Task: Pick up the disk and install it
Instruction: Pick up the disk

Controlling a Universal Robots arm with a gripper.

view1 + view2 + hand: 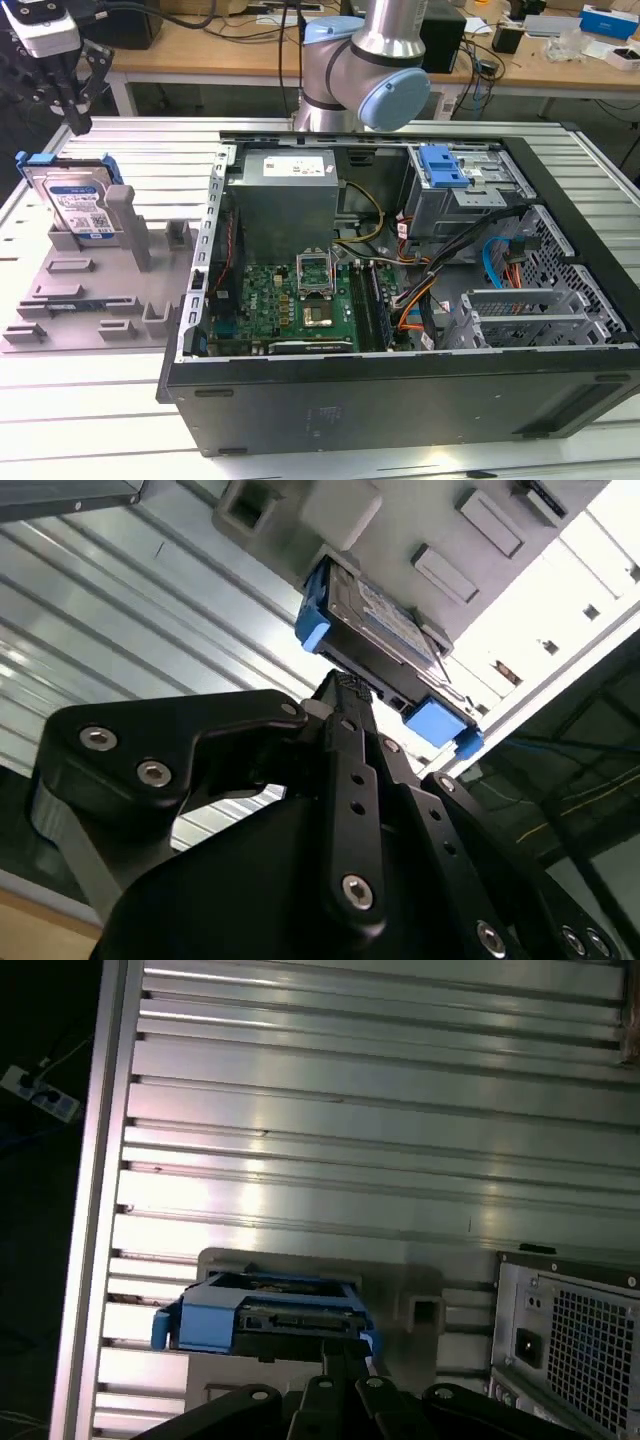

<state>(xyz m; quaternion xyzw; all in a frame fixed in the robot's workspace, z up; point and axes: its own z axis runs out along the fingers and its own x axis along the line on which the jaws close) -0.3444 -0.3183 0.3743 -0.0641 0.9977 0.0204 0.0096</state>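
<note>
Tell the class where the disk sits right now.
The disk leans on the grey rack at the exterior view's left, on the metal table, beside the open computer case.

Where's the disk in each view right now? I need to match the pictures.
Exterior view: the disk leans in the grey fixture at the exterior view's left, outside the computer case.
Second wrist view: the disk sits just past the gripper, on that fixture.
First wrist view: edge-on against the fixture.
Shared landmark: the grey fixture.
</note>
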